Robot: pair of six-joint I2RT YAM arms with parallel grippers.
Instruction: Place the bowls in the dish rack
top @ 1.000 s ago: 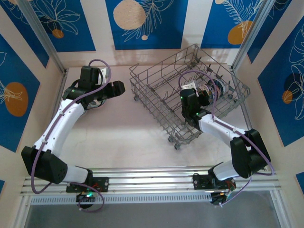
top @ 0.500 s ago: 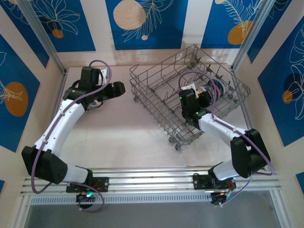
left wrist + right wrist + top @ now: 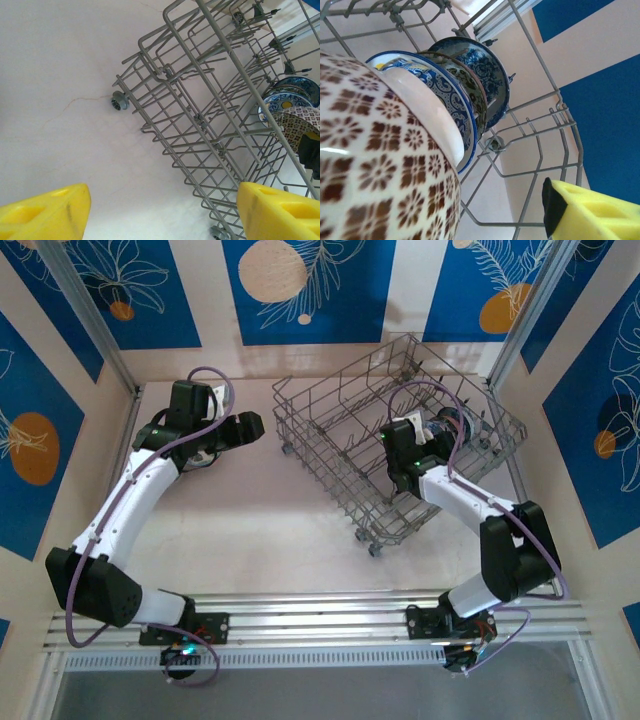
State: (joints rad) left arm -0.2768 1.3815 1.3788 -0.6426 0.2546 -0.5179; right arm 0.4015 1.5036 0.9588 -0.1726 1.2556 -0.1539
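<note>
On the pale table (image 3: 250,505), one dish rack (image 3: 330,445) holds four bowls (image 3: 380,165).

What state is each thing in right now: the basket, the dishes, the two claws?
dish rack: standing on the table, partly loaded.
bowls: on edge in a row inside the rack.
left gripper: open, empty, above the table.
right gripper: in the rack beside the bowls; now opening.

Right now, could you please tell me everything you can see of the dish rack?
The dish rack is a large grey wire basket, metal by its look, with rows of upright tines. It sits skewed on the pale table on small wheels, right of centre. Patterned bowls stand on edge at its far right end.
</note>
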